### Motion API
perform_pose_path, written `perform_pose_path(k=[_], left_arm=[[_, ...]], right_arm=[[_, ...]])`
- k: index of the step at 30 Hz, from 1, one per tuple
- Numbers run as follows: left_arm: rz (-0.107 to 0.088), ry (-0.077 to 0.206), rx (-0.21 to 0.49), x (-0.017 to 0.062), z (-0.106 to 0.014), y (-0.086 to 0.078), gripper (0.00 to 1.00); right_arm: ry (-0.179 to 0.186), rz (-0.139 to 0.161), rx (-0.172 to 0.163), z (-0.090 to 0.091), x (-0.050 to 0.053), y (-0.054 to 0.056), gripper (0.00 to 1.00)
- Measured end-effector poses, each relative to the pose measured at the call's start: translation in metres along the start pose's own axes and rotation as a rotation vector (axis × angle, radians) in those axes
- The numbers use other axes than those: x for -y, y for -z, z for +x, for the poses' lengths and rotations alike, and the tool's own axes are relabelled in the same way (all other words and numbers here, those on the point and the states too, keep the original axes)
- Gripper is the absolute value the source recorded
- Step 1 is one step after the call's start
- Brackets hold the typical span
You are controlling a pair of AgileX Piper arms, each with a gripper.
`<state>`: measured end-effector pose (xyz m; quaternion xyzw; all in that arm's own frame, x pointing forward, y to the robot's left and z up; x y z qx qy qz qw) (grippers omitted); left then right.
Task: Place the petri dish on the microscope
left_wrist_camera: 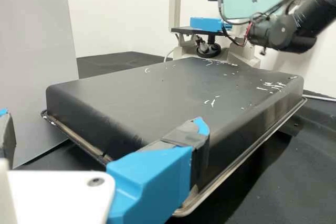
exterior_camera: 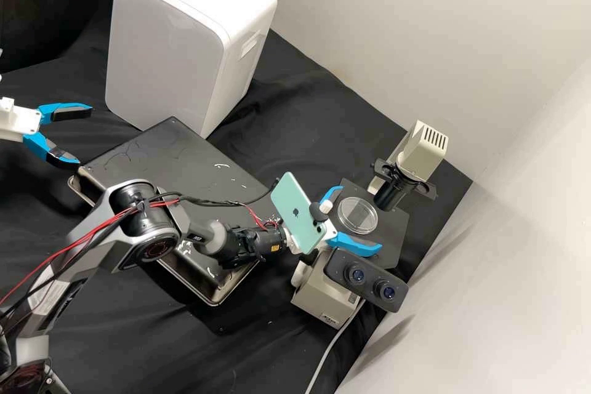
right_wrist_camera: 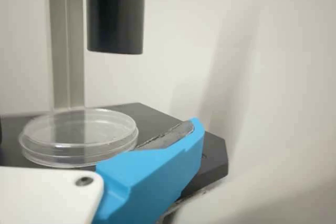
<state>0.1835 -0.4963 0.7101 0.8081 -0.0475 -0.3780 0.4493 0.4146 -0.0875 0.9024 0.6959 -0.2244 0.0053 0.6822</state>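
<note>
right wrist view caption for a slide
Clear round plastic petri dish resting on the black microscope stage beneath a dark lens barrel, one blue finger alongside.

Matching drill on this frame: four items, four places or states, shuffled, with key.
1. petri dish
2. left end effector
3. right end effector
4. white box

A. open, one finger on each side of the dish
B. on the microscope stage
C. behind the tray
D. open, by the tray corner away from the microscope

Pairs: 1-B, 2-D, 3-A, 4-C
</note>
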Motion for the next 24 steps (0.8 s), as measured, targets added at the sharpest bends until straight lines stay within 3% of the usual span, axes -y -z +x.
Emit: perform_pose_path(k=[2, 7, 10, 14, 17, 20, 24], left_arm=[[0.0, 0.0, 0.0, 0.0, 0.0, 0.0, 1.0], [0.001, -0.003, 0.001, -0.0007, 0.0, 0.0, 1.0], [0.01, -0.025, 0.006, -0.0051, -0.003, -0.002, 1.0], [0.061, -0.08, -0.01, -0.0139, -0.012, -0.006, 1.0], [0.089, -0.148, -0.05, -0.0235, -0.02, -0.008, 1.0], [0.087, -0.191, -0.065, -0.03, -0.023, -0.008, 1.0], [0.061, -0.215, -0.105, -0.0323, -0.024, -0.006, 1.0]], right_arm=[[0.006, 0.049, -0.024, -0.004, 0.0, -0.003, 1.0], [0.02, 0.069, -0.043, -0.008, 0.001, -0.007, 1.0], [0.018, 0.069, -0.044, -0.007, 0.001, -0.007, 1.0], [0.018, 0.07, -0.046, -0.007, 0.001, -0.006, 1.0], [0.018, 0.07, -0.046, -0.007, 0.001, -0.006, 1.0], [0.018, 0.07, -0.046, -0.007, 0.001, -0.006, 1.0], [0.018, 0.074, -0.046, -0.007, 0.001, -0.006, 1.0]])
